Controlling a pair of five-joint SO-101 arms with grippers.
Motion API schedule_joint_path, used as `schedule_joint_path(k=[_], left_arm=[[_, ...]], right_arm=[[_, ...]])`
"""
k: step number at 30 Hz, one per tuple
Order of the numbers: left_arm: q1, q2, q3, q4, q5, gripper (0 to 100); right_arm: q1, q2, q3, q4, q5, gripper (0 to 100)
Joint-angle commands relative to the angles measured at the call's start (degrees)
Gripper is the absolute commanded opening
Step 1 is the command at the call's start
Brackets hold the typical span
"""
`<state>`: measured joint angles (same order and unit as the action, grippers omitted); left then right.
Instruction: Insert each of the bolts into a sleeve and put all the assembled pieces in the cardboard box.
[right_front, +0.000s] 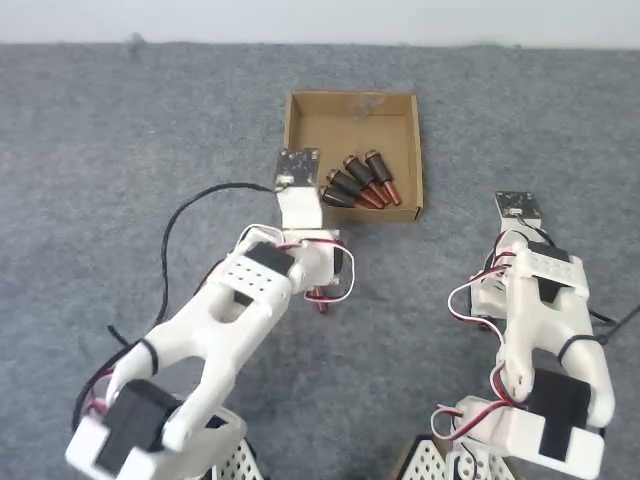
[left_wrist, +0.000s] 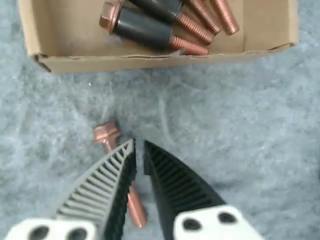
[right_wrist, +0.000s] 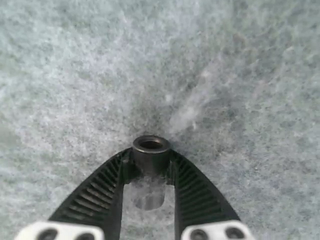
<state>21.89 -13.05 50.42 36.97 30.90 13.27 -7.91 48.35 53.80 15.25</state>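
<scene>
Holding a black sleeve (right_wrist: 150, 149) clamped between its jaws, right gripper (right_wrist: 150, 160) sits off to one side of the cardboard box (left_wrist: 150, 62), bore facing outward, presumably so a bolt can be fed in; sleeve is short, dark, smooth-rimmed, its hole unobstructed; left gripper (left_wrist: 140, 146) hangs just outside the box's wall, jaws nearly together on nothing; loose copper bolt (left_wrist: 106, 135) lies on the carpet (left_wrist: 240, 125) under one finger, flanged head toward the box, likely the next pick; assembled pieces (left_wrist: 142, 29) rest inside the box.
</scene>
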Motion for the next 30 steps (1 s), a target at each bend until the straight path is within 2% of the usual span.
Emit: schedule_joint_path(k=[1,13,18,22,30], left_arm=[[0.53,-4.4,0.92,-0.44,1.41,11],[0.0,-1.05,2.95,-0.62,5.1,12],[-3.6,9.67,-4.44,0.18,5.19,8],[-4.48,15.56,-11.03,5.27,5.19,3],[-4.48,18.46,-13.58,6.95,5.19,2]], right_arm=[[1.01,0.04,-1.58,0.57,-0.26,0.6],[1.01,0.04,-1.58,0.57,-0.18,0.6],[1.01,0.04,-1.58,0.66,1.05,0.6],[0.92,0.04,-1.58,0.66,1.23,0.6],[0.75,0.04,-1.58,0.66,1.23,0.6]])
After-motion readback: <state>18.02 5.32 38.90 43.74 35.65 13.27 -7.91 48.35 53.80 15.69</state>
